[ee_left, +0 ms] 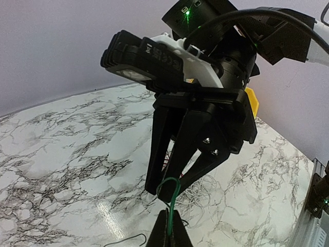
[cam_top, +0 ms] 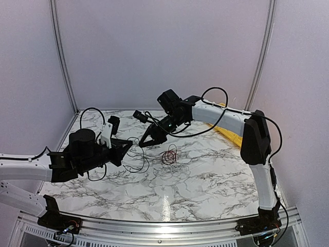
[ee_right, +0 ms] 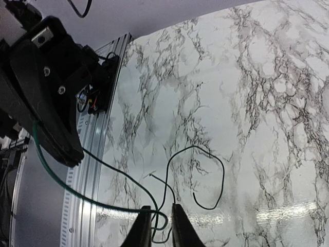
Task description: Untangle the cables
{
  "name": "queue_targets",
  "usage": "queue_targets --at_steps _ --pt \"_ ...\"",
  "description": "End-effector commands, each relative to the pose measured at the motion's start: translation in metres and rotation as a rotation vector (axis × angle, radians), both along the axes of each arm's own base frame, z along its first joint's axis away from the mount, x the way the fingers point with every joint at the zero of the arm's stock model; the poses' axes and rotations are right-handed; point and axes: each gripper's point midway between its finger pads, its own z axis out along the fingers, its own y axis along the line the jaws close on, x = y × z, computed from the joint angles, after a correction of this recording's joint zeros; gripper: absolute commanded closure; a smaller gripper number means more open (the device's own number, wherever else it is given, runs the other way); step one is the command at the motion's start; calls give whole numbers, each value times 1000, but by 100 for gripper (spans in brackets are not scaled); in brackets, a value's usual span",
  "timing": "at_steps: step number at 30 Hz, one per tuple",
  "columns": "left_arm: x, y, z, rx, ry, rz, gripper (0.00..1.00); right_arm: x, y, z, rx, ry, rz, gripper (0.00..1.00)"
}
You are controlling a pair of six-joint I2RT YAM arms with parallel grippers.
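Above the left-centre of the marbled counter (cam_top: pixel 216 180), the two sets of jaws are brought tip to tip, just beside each other. Small moulded marks can be made out on the black camera housing (ee_left: pixel 149 51) of the right wrist, but they are too small to be read.

The left jaws are seen pressed fully together, and a thin green cable (ee_left: pixel 170 211) is pinched at their tips. From there it is carried up in a small loop against the tips of the right jaws. The right jaws are held slightly apart. The green cable is passed through the narrow gap between the fingertips (ee_right: pixel 144 229), and no clamping on it can be seen.

A red coil (cam_top: pixel 168 154) is laid on the counter just right of the jaws. The rest of the green cable (ee_right: pixel 223 177) is spread in a loose loop on the surface below them.

The near edge of the counter is bounded by an aluminium rail (cam_top: pixel 164 225). Pale walls are set close along the back and both sides. A yellow object (cam_top: pixel 230 135) is partly hidden behind the right arm at the far right. The near-right stretch of the counter is left as open room
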Motion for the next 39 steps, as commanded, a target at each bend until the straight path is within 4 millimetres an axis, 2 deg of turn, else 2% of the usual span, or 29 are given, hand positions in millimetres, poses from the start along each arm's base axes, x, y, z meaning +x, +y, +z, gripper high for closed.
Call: queue_targets --at_steps 1,4,6,10,14,19,21,23,26,29,35,39 --pt "6 -1 12 -40 -25 24 98 2 -2 13 7 -24 -5 98" --pt "9 4 13 -30 -31 57 64 8 -17 38 37 -69 -24 100" --pt "10 9 16 -11 -45 72 54 17 -30 59 68 -103 -50 100" --pt "15 13 30 68 -97 88 45 44 -60 110 151 -197 -144 100" --pt "19 8 45 134 -131 73 39 63 -87 154 210 -286 -223 100" --pt "26 -14 61 186 -137 15 37 96 -132 189 225 -374 -356 100" --pt "29 -28 67 196 -141 -23 37 112 -157 199 220 -402 -425 100" --pt "35 -43 75 197 -146 -43 37 128 -185 205 209 -415 -498 100" --pt "44 -59 69 216 -144 -61 37 149 -232 207 186 -428 -603 100" --pt "52 -63 58 226 -142 -43 37 166 -281 202 153 -428 -711 100" --pt "60 -37 38 226 -121 51 36 194 -389 184 83 -390 -952 100" --pt "58 -29 38 227 -123 69 36 203 -442 165 27 -373 -1077 100"
